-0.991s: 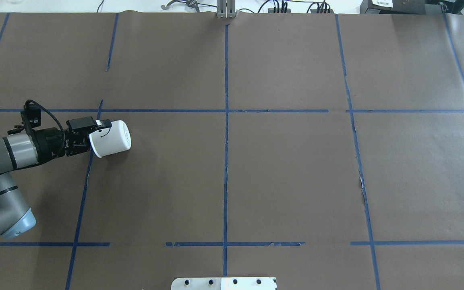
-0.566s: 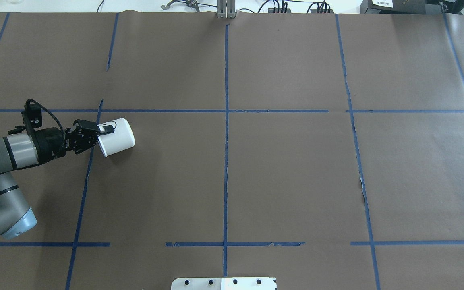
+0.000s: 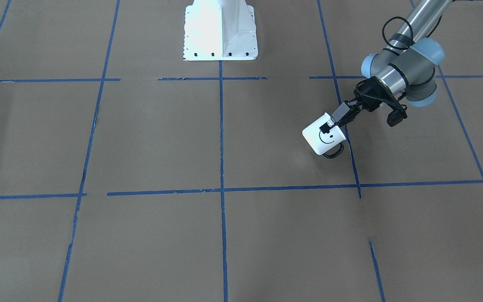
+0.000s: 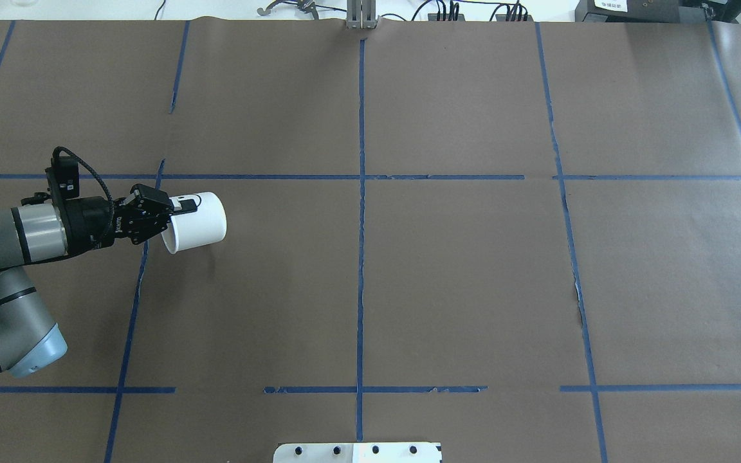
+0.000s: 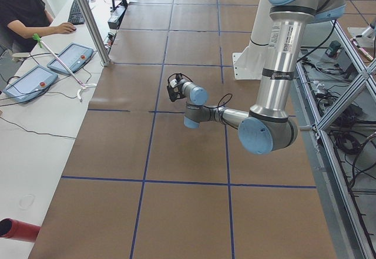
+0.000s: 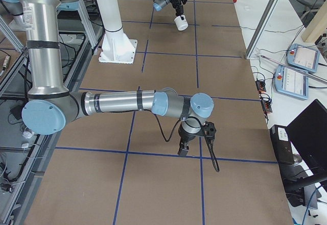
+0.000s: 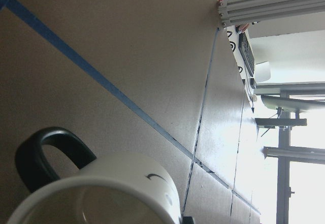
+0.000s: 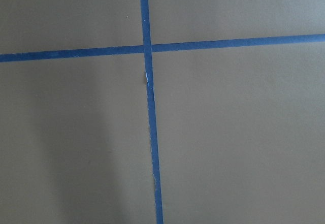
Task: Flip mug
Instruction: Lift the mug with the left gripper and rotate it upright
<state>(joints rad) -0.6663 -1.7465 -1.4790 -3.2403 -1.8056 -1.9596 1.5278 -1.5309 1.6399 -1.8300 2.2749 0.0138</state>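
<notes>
The white mug (image 4: pixel 195 222) with a black smiley face (image 3: pixel 324 138) and a dark loop handle (image 3: pixel 334 152) lies tilted on its side in the air, just above the brown paper. Its mouth faces my left gripper (image 4: pixel 174 211), which is shut on the mug's rim, one finger inside and one outside. The left wrist view shows the mug's rim, pale interior (image 7: pixel 117 193) and handle (image 7: pixel 43 155) close up. My right gripper (image 6: pixel 183 148) hangs low over the table near a tape crossing. It shows only in the exterior right view, so I cannot tell whether it is open or shut.
The table is covered in brown paper marked with blue tape lines (image 4: pixel 361 193). The white robot base plate (image 3: pixel 220 29) sits at the robot's edge. An operator (image 5: pixel 23 12) sits at a side desk with control tablets (image 5: pixel 70 56).
My left arm has carried the mug a little to the right and away from the robot.
</notes>
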